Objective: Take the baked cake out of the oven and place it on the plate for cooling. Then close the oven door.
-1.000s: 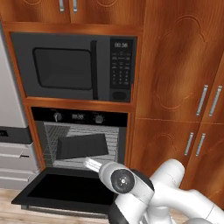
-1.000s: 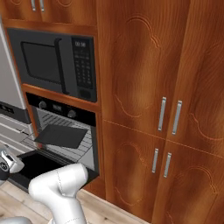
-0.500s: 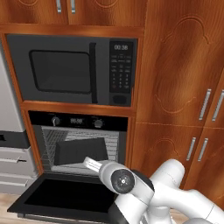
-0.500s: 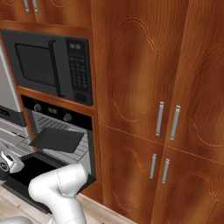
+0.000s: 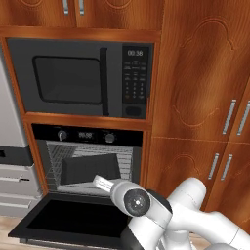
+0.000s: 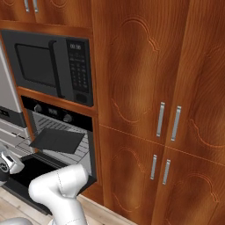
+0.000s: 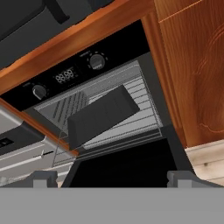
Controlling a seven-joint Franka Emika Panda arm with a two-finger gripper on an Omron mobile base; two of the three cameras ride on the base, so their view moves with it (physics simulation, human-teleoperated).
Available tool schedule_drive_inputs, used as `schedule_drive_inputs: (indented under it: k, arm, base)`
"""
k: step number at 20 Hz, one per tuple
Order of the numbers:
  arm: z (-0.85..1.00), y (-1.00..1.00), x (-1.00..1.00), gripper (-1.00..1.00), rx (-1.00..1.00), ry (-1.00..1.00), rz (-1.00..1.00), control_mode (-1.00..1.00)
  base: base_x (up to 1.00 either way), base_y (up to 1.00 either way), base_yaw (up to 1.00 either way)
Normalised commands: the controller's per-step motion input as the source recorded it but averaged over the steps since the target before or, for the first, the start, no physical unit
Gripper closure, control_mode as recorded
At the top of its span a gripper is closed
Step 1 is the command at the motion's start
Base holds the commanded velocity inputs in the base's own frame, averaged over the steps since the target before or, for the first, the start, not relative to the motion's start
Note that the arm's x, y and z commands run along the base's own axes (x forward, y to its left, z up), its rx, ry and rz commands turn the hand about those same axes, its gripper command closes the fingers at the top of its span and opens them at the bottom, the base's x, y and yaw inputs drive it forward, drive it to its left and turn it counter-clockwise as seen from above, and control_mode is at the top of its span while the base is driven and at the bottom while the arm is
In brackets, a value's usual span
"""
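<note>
The black oven [image 5: 85, 135] [image 6: 52, 112] [image 7: 65, 76] stands open, and the oven door [image 5: 68, 222] [image 6: 30, 169] [image 7: 127, 166] lies folded down flat. On its wire rack [image 7: 144, 98] rests a dark flat rectangular slab [image 5: 90, 168] [image 6: 57, 139] [image 7: 103, 114]; whether this is the cake I cannot tell. My gripper [image 5: 103, 182] [image 6: 9, 163] [image 7: 111, 178] hovers over the lowered door, in front of the cavity and apart from the slab. It is open and holds nothing. The plate is out of view.
A dark grey microwave [image 5: 68, 78] [image 6: 48, 66] sits above the oven. Tall wooden cabinets [image 5: 205, 97] [image 6: 167, 110] with silver handles stand to the right. Grey steel drawers [image 5: 14, 180] flank the oven on the left. A wooden floor [image 7: 205, 159] lies below.
The whole picture has shifted slightly, so the base has moved a little before the oven. The gripper stays open over the lowered door.
</note>
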Motion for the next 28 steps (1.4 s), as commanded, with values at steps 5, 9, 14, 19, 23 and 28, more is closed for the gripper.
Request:
schedule_drive_inputs:
  k: [5,9,14,19,23,28]
  arm:
    - [0.00,0.00,0.00,-1.00,0.00,0.00,0.00,1.00]
    - [0.00,0.00,0.00,-1.00,0.00,0.00,0.00,1.00]
    - [0.00,0.00,0.00,-1.00,0.00,0.00,0.00,-1.00]
    - [0.00,0.00,0.00,-1.00,0.00,0.00,0.00,-1.00]
    - [0.00,0.01,-0.04,-1.00,-0.01,0.00,0.00,-1.00]
    - [0.00,0.10,0.49,-1.00,0.00,0.15,0.02,-1.00]
  base:
    - [0.00,0.00,0.00]
    - [0.00,0.00,0.00]
    - [0.00,0.00,0.00]
    - [0.00,0.00,0.00]
    - [0.00,0.00,0.00]
    - [0.00,0.00,0.00]
